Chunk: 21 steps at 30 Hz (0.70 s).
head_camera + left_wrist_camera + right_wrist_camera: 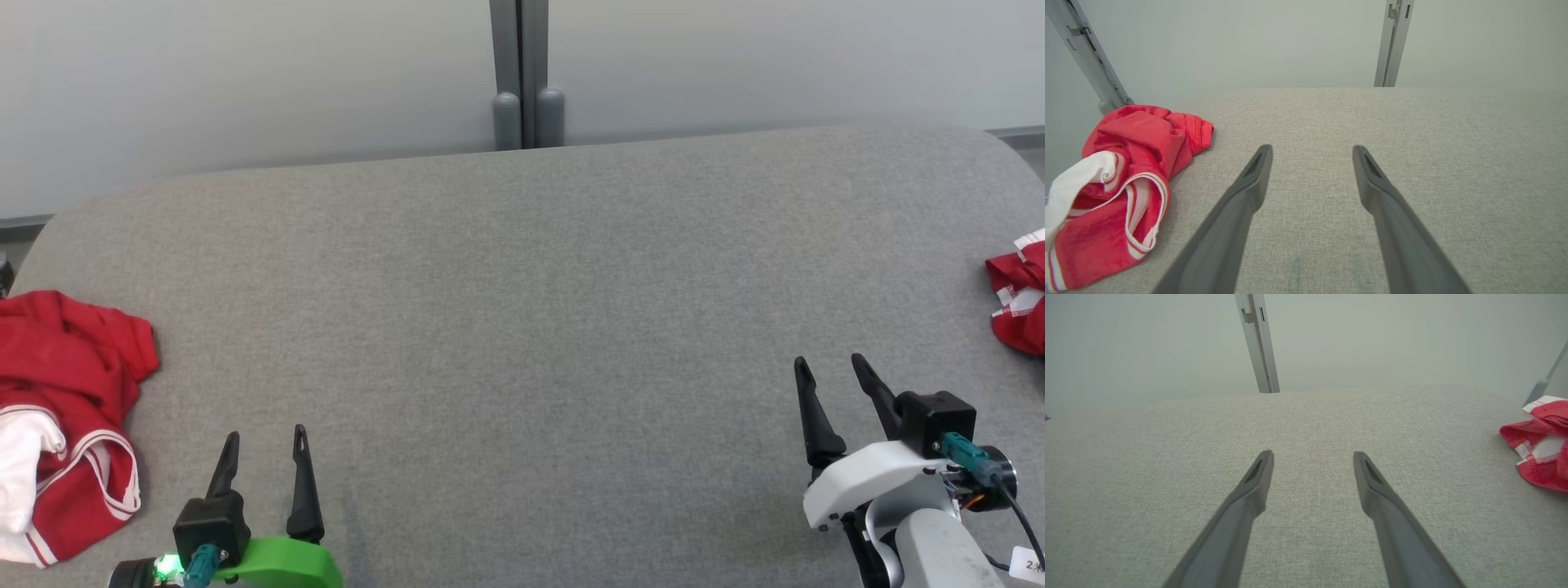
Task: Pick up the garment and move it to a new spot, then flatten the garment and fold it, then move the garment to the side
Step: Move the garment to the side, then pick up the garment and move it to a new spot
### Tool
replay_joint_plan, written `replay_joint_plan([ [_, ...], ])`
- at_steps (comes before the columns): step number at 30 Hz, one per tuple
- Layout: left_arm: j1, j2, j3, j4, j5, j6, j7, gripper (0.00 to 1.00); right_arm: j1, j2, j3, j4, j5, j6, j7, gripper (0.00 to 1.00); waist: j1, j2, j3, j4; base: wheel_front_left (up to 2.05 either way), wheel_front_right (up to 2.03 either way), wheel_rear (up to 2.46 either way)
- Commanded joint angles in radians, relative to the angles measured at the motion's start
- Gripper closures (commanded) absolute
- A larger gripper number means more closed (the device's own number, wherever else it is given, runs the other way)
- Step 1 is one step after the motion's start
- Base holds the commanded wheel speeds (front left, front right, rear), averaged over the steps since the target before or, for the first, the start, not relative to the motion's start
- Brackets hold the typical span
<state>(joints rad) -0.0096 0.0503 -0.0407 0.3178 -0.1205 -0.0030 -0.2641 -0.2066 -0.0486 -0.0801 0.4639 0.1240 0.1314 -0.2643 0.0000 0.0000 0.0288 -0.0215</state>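
A crumpled red garment point(69, 408) with white trim lies in a heap at the left edge of the grey padded surface point(522, 327); the left wrist view shows the garment point(1122, 183) to the left of the fingers. My left gripper point(266, 434) hovers open just right of it, holding nothing. Another red and white cloth point(1020, 294) lies bunched at the right edge, also visible as a red cloth point(1541, 443) in the right wrist view. My right gripper point(831, 363) stands open near the front right, apart from that cloth.
A pale wall point(245, 73) with a grey vertical post point(526, 73) rises behind the surface's far edge. The broad grey middle of the surface lies between my two grippers.
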Motion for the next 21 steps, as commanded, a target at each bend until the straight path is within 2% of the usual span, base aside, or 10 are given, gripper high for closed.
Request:
replay_joint_plan([
  [1,0.010,0.002,-0.003,-0.005,-0.004,0.006,0.000,0.00,0.014,-0.005,-0.004,-0.003,0.005,-0.002,0.000,0.00,0.0000,0.0000,-0.003,0.009,0.00,0.00,0.00],
  [6,-0.004,0.002,-0.003,-0.001,-0.021,0.010,0.000,0.00,-0.004,-0.004,0.011,-0.010,0.009,-0.002,0.000,0.00,0.0000,0.0000,0.013,0.035,0.00,0.00,0.00],
  [10,-0.024,0.002,0.003,0.004,-0.036,0.014,0.000,0.00,-0.015,-0.005,0.037,-0.020,0.023,-0.002,0.000,0.00,0.0000,0.0000,0.035,0.088,0.00,0.00,0.00],
  [21,-0.047,0.002,0.034,0.028,-0.088,0.026,0.000,0.00,-0.057,-0.005,0.092,-0.010,0.043,-0.002,0.000,0.00,0.0000,0.0000,0.096,0.316,0.00,0.00,0.00],
])
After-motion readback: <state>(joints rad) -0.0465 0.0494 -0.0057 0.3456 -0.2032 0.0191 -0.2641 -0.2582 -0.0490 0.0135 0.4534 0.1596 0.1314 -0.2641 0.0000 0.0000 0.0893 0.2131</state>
